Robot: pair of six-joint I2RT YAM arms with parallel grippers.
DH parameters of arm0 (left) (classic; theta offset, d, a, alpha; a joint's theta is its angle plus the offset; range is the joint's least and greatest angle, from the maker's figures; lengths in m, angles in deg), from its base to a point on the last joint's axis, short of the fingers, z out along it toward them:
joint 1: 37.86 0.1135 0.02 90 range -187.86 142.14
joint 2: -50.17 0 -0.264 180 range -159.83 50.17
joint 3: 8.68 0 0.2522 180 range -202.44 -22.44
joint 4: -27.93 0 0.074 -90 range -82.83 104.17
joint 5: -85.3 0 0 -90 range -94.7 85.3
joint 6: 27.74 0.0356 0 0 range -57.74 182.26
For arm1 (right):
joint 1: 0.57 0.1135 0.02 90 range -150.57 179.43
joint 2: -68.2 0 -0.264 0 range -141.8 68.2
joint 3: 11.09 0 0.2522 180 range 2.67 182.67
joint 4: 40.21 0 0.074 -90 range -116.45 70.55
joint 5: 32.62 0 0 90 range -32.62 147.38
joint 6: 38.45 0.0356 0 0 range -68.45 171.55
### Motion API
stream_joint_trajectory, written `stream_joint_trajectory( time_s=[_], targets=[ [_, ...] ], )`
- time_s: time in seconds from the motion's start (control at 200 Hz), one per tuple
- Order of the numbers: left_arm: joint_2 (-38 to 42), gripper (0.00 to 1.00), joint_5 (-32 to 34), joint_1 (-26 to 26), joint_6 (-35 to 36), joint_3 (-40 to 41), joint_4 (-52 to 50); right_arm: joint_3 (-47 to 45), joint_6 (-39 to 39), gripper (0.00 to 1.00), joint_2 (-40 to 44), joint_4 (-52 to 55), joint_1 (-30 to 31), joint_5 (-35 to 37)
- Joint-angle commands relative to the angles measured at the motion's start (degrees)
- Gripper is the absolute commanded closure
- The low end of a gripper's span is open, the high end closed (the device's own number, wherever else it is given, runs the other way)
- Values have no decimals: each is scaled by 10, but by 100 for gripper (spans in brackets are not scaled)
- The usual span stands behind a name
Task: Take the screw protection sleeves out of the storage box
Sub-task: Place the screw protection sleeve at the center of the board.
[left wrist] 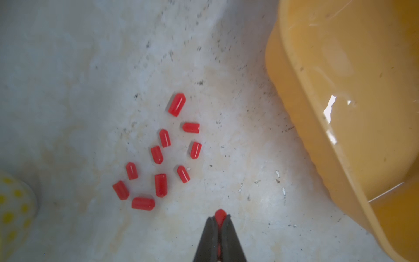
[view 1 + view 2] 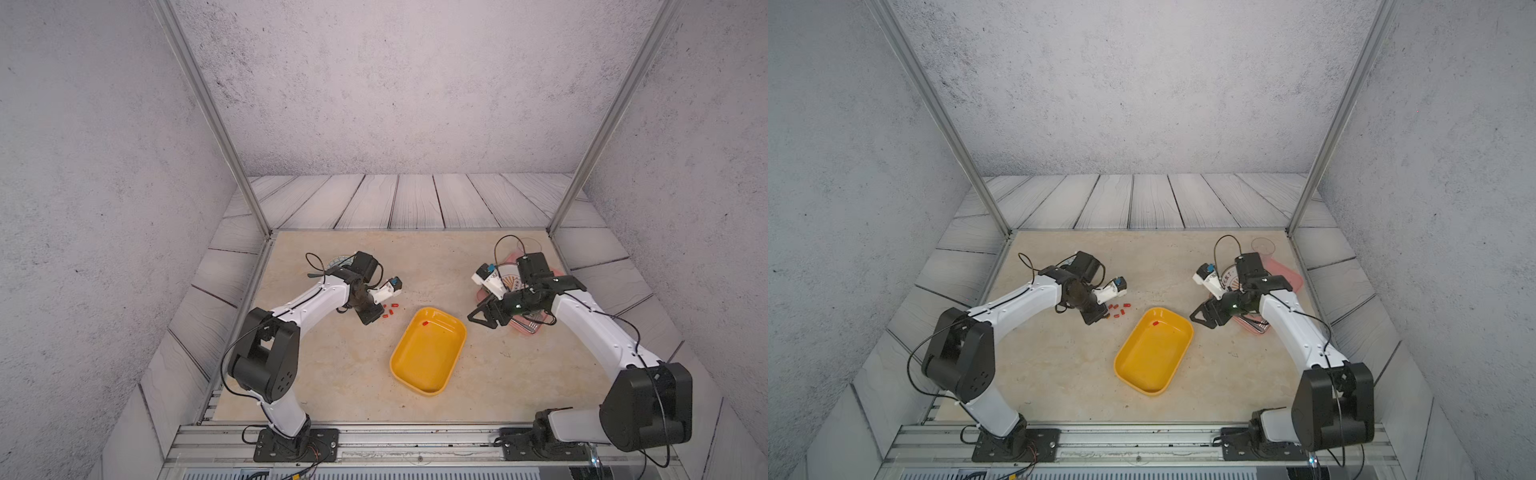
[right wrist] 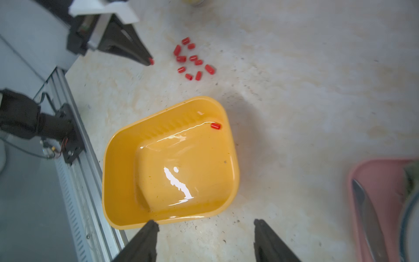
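1. Ten tiny glossy red screw protection sleeves [image 1: 161,185] sit loose at the yellow storage box's [image 2: 428,361] 11 o'clock.
2. One's inside, 12 o'clock end.
3. The left gripper [image 1: 220,219] pinches one; right gripper [image 3: 205,222] gapes wide, empty.

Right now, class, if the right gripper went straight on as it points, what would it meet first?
Probably the storage box: its near wall lies just ahead of the right gripper in the right wrist view. Height is unclear; it might pass over the rim.
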Motion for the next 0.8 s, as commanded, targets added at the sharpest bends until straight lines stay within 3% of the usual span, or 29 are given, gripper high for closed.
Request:
stream_joint_trajectory(
  time_s=[0.0,0.26,0.37,0.55,0.791],
  targets=[
    [-20,93,30,10,-10,24,35,-6,-19,25,-9,-12,39,28],
    [-87,87,85,13,-4,13,69,-8,-8,20,-44,-24,83,49],
    [-96,76,79,13,-13,3,66,-4,-7,20,-48,-19,83,60],
    [-66,64,62,12,-26,-9,44,12,0,20,-54,-6,83,94],
    [5,55,-1,12,-27,-18,-7,40,36,21,-110,-25,84,228]
  ],
)
